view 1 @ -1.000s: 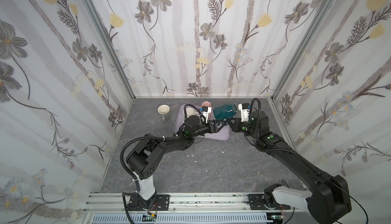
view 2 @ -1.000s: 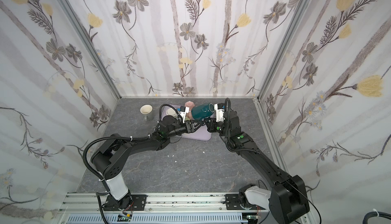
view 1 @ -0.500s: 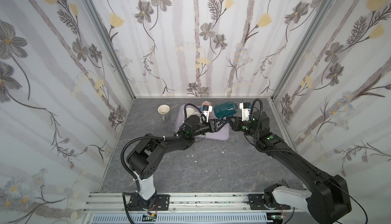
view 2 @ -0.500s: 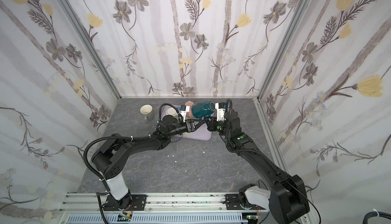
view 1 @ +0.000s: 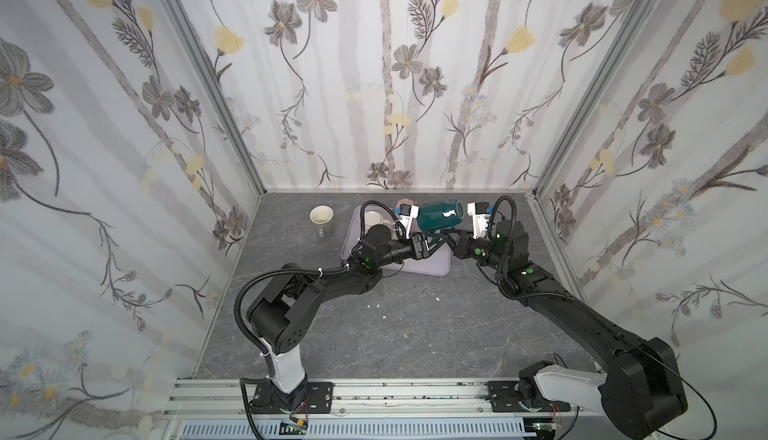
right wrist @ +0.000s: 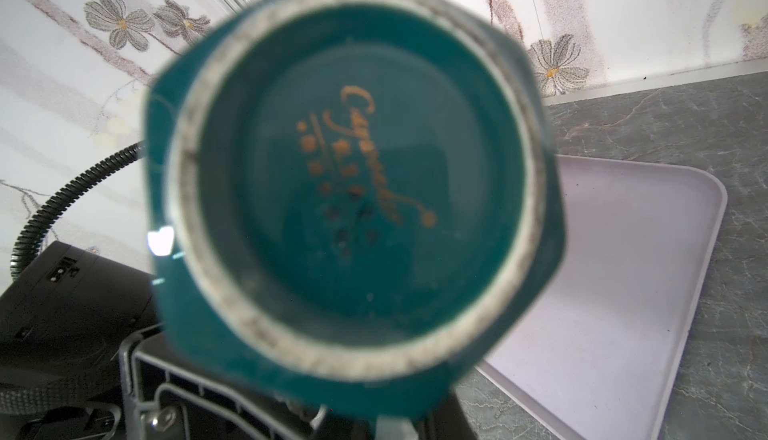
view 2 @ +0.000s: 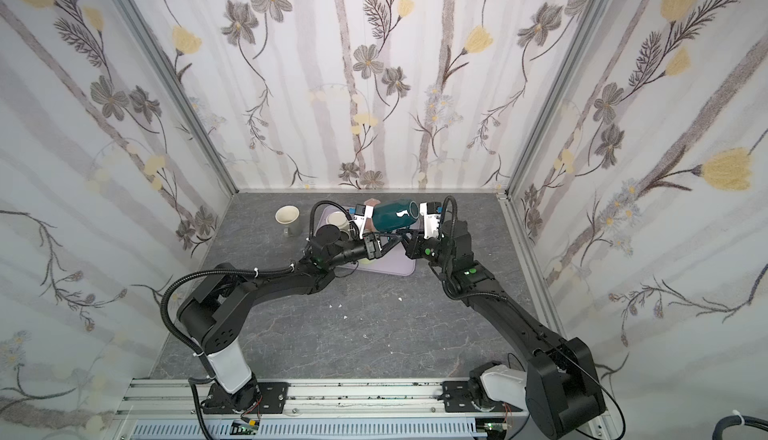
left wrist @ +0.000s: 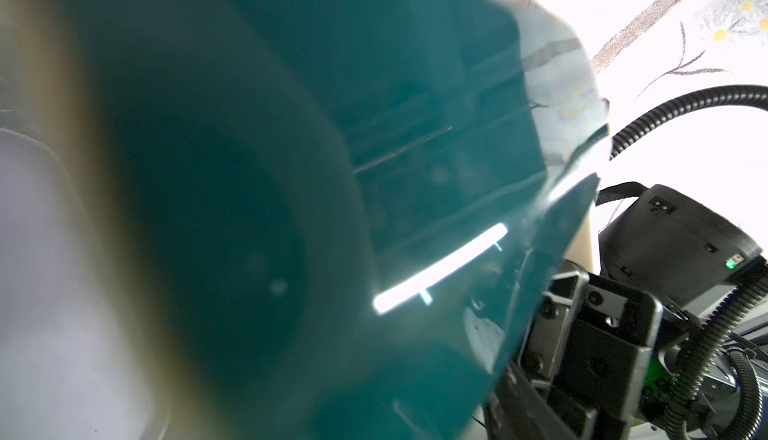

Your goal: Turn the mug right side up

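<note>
Top views, grey marble tabletop (view 1: 415, 313), floral walls (view 1: 374, 84), right fingers (view 1: 454, 241) gripping teal mug (view 1: 438, 215), left fingers (view 1: 430, 246) unclear

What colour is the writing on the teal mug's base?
Gold writing on the teal mug; clearest in the right wrist view.

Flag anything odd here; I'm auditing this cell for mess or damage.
The mug hangs on its side above the tray, not upright. Small white flecks dot the table, possibly chips or crumbs.
</note>
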Robot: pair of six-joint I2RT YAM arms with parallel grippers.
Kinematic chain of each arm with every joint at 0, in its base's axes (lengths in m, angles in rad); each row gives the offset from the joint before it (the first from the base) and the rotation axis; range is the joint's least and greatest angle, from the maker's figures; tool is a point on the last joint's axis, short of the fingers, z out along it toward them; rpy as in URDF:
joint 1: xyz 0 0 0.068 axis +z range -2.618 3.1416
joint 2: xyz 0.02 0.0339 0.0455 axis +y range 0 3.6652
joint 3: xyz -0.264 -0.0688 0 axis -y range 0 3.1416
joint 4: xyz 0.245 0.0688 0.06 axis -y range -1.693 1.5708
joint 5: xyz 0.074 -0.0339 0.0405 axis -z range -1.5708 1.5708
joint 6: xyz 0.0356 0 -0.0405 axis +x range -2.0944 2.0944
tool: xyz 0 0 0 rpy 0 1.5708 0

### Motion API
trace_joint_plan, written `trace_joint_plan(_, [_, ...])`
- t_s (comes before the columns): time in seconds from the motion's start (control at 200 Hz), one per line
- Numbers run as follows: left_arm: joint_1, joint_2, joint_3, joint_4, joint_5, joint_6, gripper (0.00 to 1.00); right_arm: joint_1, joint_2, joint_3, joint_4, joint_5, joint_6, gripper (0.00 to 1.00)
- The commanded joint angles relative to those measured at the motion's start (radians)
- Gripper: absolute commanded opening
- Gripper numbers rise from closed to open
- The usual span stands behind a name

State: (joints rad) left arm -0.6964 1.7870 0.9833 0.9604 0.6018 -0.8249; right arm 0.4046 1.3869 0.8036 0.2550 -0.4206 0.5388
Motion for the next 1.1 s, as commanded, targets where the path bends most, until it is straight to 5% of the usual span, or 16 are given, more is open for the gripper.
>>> trace_joint_plan(0.0, [-0.004,-0.024,0.013,0.096,0.058,0.042,0.58,0.003,0.017,-0.003,0.067,-0.089,-0.003,0.0])
trace_joint_plan(1.099, [-0.003,-0.163,0.003,-0.168,-0.012,0.27,0.33,-0.003,0.115,-0.004,0.112,-0.145,-0.002,0.0])
